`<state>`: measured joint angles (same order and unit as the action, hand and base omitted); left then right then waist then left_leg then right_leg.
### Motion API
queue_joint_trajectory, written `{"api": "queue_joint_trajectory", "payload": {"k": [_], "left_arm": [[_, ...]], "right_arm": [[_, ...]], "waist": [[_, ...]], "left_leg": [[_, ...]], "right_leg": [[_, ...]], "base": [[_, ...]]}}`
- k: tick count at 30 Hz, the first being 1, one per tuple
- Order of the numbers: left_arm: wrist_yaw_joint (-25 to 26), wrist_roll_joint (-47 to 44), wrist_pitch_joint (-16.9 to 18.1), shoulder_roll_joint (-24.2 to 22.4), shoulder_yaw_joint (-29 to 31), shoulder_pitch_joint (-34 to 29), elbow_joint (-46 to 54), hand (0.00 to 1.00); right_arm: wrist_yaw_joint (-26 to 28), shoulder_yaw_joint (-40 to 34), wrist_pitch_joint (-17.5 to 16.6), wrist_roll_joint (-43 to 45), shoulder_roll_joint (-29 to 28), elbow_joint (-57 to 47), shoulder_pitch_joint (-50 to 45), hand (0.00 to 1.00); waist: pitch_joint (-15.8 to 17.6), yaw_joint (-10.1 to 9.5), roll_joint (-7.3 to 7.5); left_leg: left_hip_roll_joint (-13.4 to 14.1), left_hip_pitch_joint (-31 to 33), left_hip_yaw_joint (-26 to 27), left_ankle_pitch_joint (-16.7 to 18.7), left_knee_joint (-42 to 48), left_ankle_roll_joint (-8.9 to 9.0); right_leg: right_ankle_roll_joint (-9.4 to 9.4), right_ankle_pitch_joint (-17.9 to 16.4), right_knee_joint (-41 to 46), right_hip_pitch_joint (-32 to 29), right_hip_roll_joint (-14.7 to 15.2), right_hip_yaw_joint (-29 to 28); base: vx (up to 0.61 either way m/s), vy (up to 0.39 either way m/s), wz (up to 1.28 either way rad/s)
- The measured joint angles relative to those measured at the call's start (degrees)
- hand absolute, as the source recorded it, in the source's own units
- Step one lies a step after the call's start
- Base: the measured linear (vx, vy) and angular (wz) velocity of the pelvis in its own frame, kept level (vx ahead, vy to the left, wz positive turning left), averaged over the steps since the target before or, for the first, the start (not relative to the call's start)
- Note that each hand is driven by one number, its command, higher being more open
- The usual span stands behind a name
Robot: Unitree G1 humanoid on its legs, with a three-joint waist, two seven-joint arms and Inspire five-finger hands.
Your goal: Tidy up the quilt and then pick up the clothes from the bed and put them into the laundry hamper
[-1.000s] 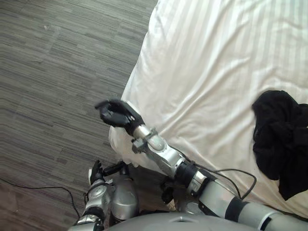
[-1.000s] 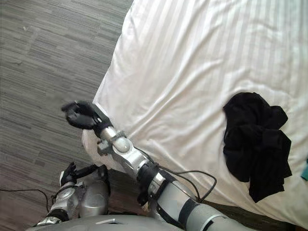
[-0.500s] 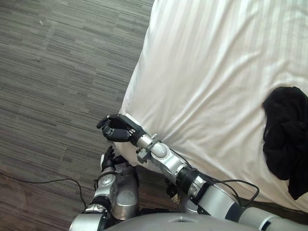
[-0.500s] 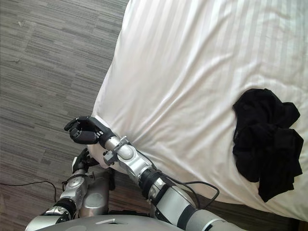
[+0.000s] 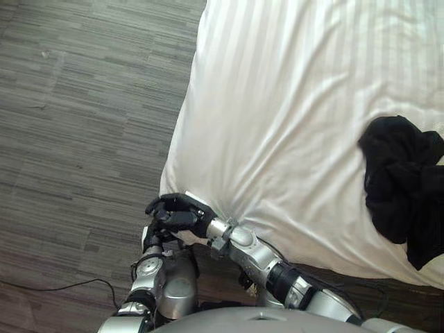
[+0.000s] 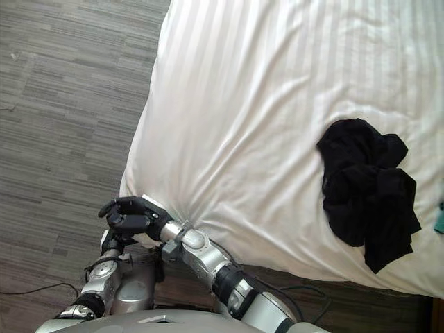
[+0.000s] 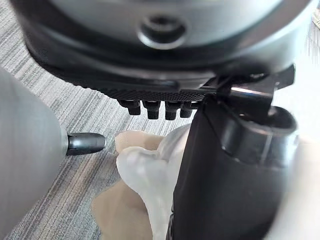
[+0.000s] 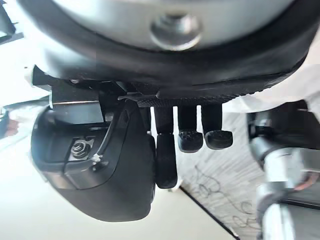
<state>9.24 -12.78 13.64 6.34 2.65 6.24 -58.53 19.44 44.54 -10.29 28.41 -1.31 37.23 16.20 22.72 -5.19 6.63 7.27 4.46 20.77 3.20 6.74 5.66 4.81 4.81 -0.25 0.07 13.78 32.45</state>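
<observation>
A white, faintly striped quilt (image 5: 291, 125) covers the bed from 12 o'clock round to 4 o'clock, lying fairly smooth, with creases fanning out from its near corner at about 7 o'clock. Grey wood-grain plank floor (image 5: 76, 118) takes the side from 8 to 11 o'clock. The crumpled heap of black clothes (image 5: 399, 184) lies on the quilt at 3 o'clock, well apart from both arms, with open quilt between. A small teal scrap (image 6: 440, 216) sits just past the heap at the view's edge, cut off and too little of it showing to name.

The right robot hand (image 5: 175, 214) reaches across to the quilt's near corner at 7 o'clock. It is half open, fingers (image 8: 190, 135) curled toward the thumb. I cannot tell whether it touches the cloth. The left robot hand (image 5: 152, 237) sits just below it, at 7 o'clock nearer the body, its fingers (image 7: 165, 107) relaxed and holding nothing. Pale draped cloth (image 7: 145, 170) hangs just beyond them, over something beige that is hard to make out.
</observation>
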Motion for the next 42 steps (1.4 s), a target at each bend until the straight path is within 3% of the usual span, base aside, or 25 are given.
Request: {"api": "queue_joint_trajectory", "payload": {"k": [4, 8, 11, 15, 17, 19, 22, 25, 32, 37, 42], "left_arm": [[-1.19, 1.05, -0.11, 1.24, -0.02, -2.48, -0.08, 1.00], [-2.02, 2.25, -0.17, 1.34, 0.02, -4.15, -0.06, 1.00], [-2.21, 2.25, -0.67, 1.49, 0.47, -6.08, -0.09, 1.00], [-1.82, 2.44, -1.61, 1.36, 2.03, -7.34, -1.50, 1.00], [-1.38, 3.44, -1.72, 1.32, 2.20, -8.27, -2.02, 1.00], [-0.98, 4.23, -1.75, 1.45, 2.14, -9.15, -2.30, 1.00], [-0.93, 4.23, -2.21, 1.49, 2.03, -9.32, -2.69, 1.00], [-0.17, 4.20, -2.32, 1.44, 1.66, -9.50, -2.65, 1.00], [1.23, 4.17, -2.32, 1.20, 1.63, -10.93, -1.97, 1.00], [1.18, 4.17, -2.34, 1.03, 1.09, -10.51, -2.06, 1.00], [0.51, 4.17, -2.41, -0.10, 0.38, -8.67, -2.09, 1.00]], "right_arm": [[1.09, -1.02, 1.42, -1.63, 2.37, 0.81, -8.23, 0.00], [-0.31, -4.66, 2.32, -5.83, 6.07, 0.14, -12.89, 0.00], [-2.82, -7.39, 3.95, -5.50, 11.10, -11.58, -18.08, 0.00], [-3.71, -10.16, 4.16, 4.36, 11.91, -35.51, -22.34, 0.00], [-3.52, -12.35, 0.86, 14.29, 8.48, -47.95, -21.44, 0.00], [-1.80, -12.48, -2.94, 23.23, 6.84, -53.57, -19.09, 0.00], [0.60, -12.03, -4.47, 30.51, 6.84, -55.80, -16.99, 0.00], [0.89, -9.43, -4.44, 35.60, 8.68, -55.31, -17.26, 0.00], [0.26, -6.72, -4.35, 36.10, 8.47, -53.97, -16.08, 0.00], [-3.90, -7.23, -5.38, 32.47, 5.99, -32.73, -7.24, 0.00], [-10.30, -13.03, -3.74, 23.28, 2.90, -8.78, -3.51, 0.00]], "waist": [[-3.22, 0.73, 1.64], [-5.02, 1.46, 1.38], [-6.82, 2.32, 1.45], [-8.44, 4.08, 1.35], [-10.34, 4.73, 1.48], [-12.01, 5.54, 1.76], [-13.36, 5.53, 1.97], [-13.73, 5.70, 1.74], [-14.13, 7.02, 1.05], [-13.53, 6.73, -0.05], [-11.79, 5.06, -2.84]], "left_leg": [[-0.27, -0.89, 1.44, 0.00, -0.03, -0.01], [-0.46, -1.26, 2.19, -0.02, -0.13, -0.04], [-0.60, -2.08, 3.76, -0.64, -1.50, -0.47], [-0.81, -3.47, 5.42, -2.30, -5.49, 0.03], [-1.00, -4.82, 6.08, -4.60, -9.16, 0.14], [-1.00, -5.93, 6.23, -6.40, -11.68, 0.32], [-0.89, -6.14, 6.44, -6.70, -11.63, 0.14], [-1.11, -6.10, 6.37, -6.70, -11.59, 0.13], [-1.05, -6.92, 6.25, -6.58, -11.64, 0.04], [-0.96, -6.48, 6.52, -6.82, -11.80, 0.01], [-1.21, -3.84, 6.13, -7.64, -11.64, -0.30]], "right_leg": [[0.49, 0.32, -0.79, 0.17, -0.04, -1.52], [0.91, 0.58, -0.93, -0.04, -0.01, -2.76], [1.19, 0.78, -0.99, -1.07, -0.09, -4.66], [1.28, 0.49, -1.31, -2.44, -0.44, -6.21], [1.11, 0.69, -1.46, -3.10, -1.13, -6.78], [0.74, 1.19, -1.54, -3.06, -1.82, -6.94], [0.57, 1.54, -1.69, -2.93, -2.02, -7.24], [0.52, 1.70, -1.91, -2.82, -2.07, -7.24], [0.53, 1.88, -2.34, -1.72, -2.35, -7.40], [0.19, 2.47, -2.82, -2.24, -2.67, -7.77], [-0.09, 2.95, -2.86, -4.59, -2.72, -7.54]], "base": [[-0.05, 0.002, -0.18], [-0.08, 0.001, -0.14], [-0.15, 0.005, -0.30], [-0.14, -0.016, -0.24], [-0.09, -0.043, -0.17], [-0.01, -0.047, -0.05], [0.03, -0.022, -0.05], [0.03, -0.005, 0.01], [-0.01, -0.001, -0.01], [-0.08, -0.016, -0.03], [-0.01, -0.007, 0.04]]}}
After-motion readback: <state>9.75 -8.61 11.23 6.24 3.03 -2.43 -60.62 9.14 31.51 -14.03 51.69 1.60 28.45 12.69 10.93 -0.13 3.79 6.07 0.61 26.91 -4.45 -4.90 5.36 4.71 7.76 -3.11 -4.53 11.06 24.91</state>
